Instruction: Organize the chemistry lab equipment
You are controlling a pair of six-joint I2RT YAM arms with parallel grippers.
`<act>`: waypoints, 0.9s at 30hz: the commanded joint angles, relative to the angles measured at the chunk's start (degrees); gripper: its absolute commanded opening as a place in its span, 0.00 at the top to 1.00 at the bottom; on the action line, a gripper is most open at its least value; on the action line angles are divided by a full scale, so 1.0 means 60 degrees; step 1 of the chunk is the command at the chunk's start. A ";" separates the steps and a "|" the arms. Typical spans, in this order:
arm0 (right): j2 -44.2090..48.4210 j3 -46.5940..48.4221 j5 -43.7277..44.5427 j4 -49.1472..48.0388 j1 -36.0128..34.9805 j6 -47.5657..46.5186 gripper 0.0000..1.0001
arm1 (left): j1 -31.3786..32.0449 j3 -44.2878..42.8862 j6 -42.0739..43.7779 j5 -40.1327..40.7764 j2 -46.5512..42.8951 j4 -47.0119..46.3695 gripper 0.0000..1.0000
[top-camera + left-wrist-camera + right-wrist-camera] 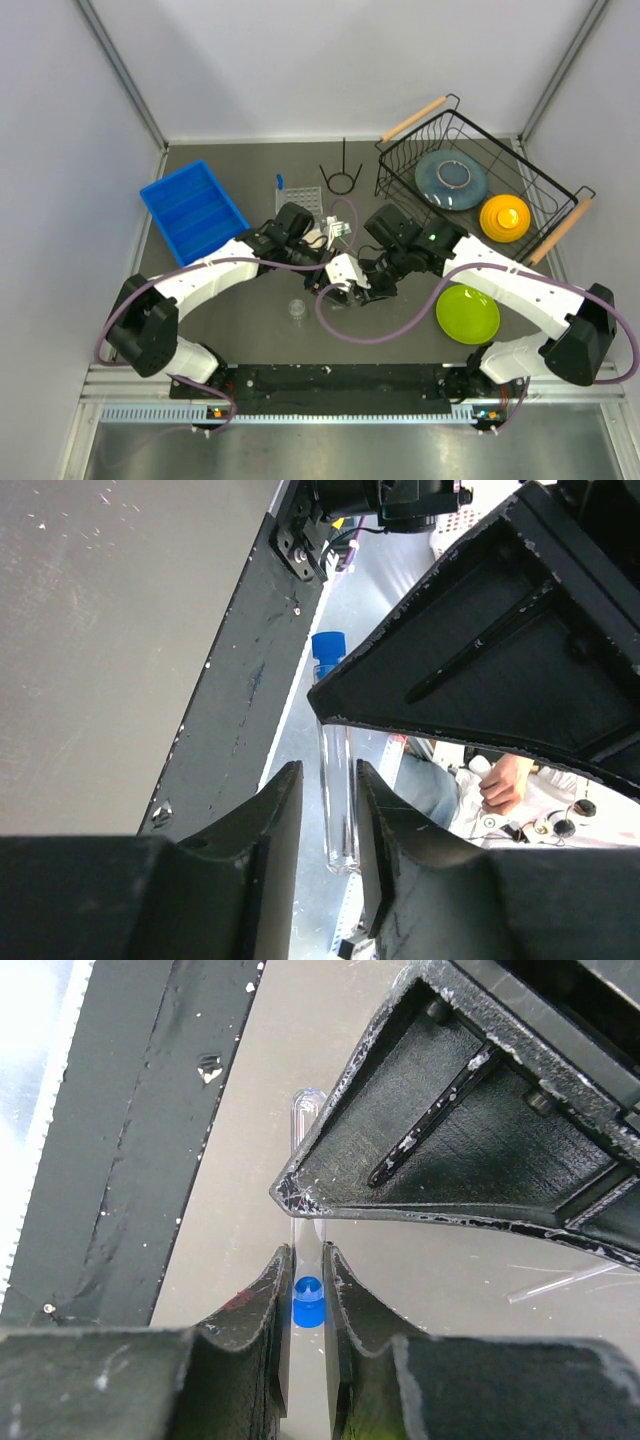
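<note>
1 blue-capped tube point(337, 740) is being held at mid-table, just near of the rack point(300, 196), clamped in the narrow jaws of the right gripper point(306, 1250). The left gripper point(328, 770) is being set narrowly around its glass, a slit showing on 1 side. Release is being advised only once both left fingers are pressing squarely.

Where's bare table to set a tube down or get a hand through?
Free: the back strip behind the grid rack and ring stand, and the near patch between the small cup and left arm. Crowded: centre, where the left gripper and right gripper sit around a tube. Also the right side, with dish basket, green plate and cable.
</note>
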State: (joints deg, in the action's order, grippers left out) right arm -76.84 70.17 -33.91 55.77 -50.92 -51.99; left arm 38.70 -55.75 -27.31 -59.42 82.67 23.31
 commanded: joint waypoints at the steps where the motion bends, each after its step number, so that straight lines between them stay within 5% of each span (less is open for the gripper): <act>1: 0.0209 0.0111 -0.0017 -0.0008 -0.0171 -0.0183 0.88 | 0.0069 -0.0406 0.0508 -0.0322 0.0049 0.0318 0.72; 8: 0.0223 0.0214 0.0100 0.0007 -0.0171 -0.0022 0.87 | 0.0069 -0.0436 0.0933 -0.0365 0.0020 0.0890 0.87; 15: 0.0253 0.0287 0.0202 -0.0022 -0.0171 0.0124 0.83 | 0.0069 -0.0436 0.0860 -0.0336 -0.0214 0.0876 0.91; 23: 0.0501 0.0725 -0.0088 0.0066 0.0033 0.0812 0.49 | 0.0069 0.0309 -0.0339 -0.0001 -0.1019 -0.0715 0.92; 27: 0.0779 0.1180 -0.1026 0.0227 0.0808 0.1338 0.48 | 0.0069 0.1028 -0.1437 0.0629 -0.2013 -0.2239 0.92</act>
State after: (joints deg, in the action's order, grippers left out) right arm -76.07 72.10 -34.15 56.86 -49.82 -47.97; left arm 38.94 -52.75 -30.04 -58.48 76.69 21.43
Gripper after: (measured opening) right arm 0.520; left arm 0.207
